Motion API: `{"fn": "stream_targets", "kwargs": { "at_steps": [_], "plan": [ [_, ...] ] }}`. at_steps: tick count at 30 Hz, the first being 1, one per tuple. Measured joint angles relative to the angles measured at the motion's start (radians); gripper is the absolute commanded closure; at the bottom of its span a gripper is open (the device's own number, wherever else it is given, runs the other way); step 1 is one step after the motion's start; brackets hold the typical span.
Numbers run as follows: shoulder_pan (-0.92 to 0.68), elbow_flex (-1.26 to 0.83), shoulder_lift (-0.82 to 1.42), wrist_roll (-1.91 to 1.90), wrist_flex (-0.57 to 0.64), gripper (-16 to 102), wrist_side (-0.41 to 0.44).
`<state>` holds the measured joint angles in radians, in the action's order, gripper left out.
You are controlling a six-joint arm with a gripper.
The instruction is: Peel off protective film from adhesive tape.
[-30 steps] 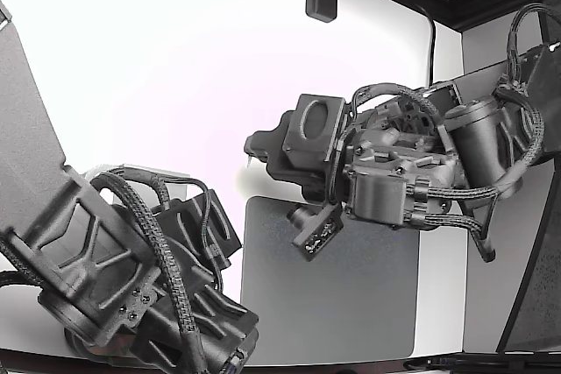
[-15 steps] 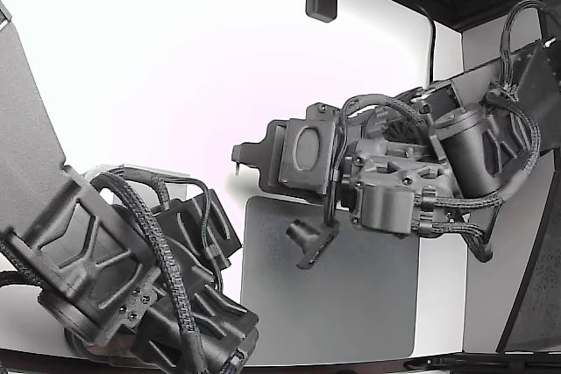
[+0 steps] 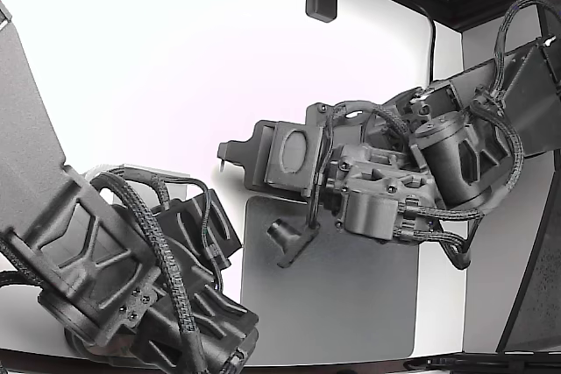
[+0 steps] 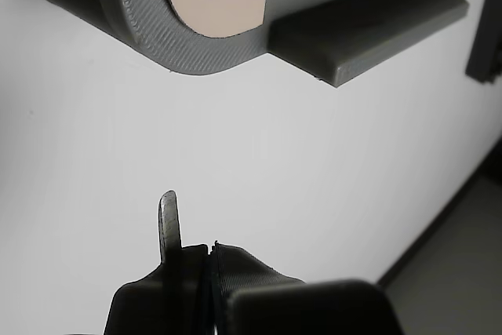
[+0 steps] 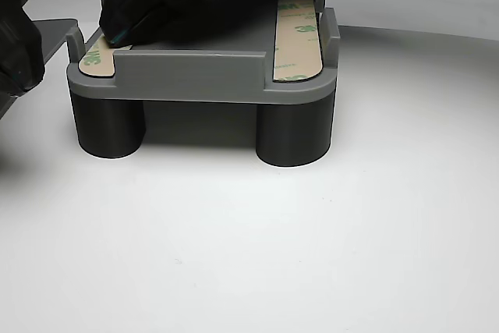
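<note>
- Pincer (image 4: 188, 250): nearest item in the wrist view. Jaws pressed together with no gap showing and nothing seen between them; one thin metal tip stands proud of the other. It hangs above bare white counter (image 4: 259, 154), apart from the fixture.
- Fixture (image 5: 201, 76): grey printed holder on round legs, standing on the counter. In the wrist view only its curved corner and a flat ledge show, beyond the pincer.
- Adhesive tape, one strip (image 5: 299, 37): tan, printed liner, lying flat in the slot on the other view's right, liner apparently intact.
- Second strip (image 5: 97, 58): on that view's left, only its end shows (a dark arm body covers the rest). Which strip appears as the tan patch (image 4: 227, 1) in the wrist view, I cannot tell.
- Grey mat (image 3: 333, 295): lies on the counter under the arm in the exterior view.
- Handling note (a judgement): the peel looks not yet begun. Open the jaws slightly, bring the thin tip to a strip's rounded end, work under the liner edge only, pinch, then draw back low along the strip so the tape stays seated.
</note>
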<state>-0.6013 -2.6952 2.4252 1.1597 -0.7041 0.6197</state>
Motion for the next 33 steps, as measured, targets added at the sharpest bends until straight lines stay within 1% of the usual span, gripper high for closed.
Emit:
{"fn": "stream_targets", "kwargs": {
  "at_steps": [4, 8, 11, 14, 17, 23, 30, 33],
  "plan": [
    [0.0, 0.0, -0.014, 0.052, 0.046, 97, -0.012],
    [0.0, 0.0, 0.018, 0.081, 0.074, 97, -0.028],
    [0.0, 0.0, 0.015, 0.091, 0.081, 96, -0.012],
    [0.0, 0.0, 0.0, 0.061, 0.055, 96, -0.008],
    [0.0, 0.0, -0.009, 0.064, 0.061, 96, -0.008],
    [-0.003, 0.0, -0.046, 0.094, 0.132, 96, 0.009],
    [-0.003, 0.0, -0.095, 0.074, 0.175, 96, 0.037],
    [-0.003, 0.0, -0.107, 0.066, 0.192, 96, 0.035]
  ]
}}
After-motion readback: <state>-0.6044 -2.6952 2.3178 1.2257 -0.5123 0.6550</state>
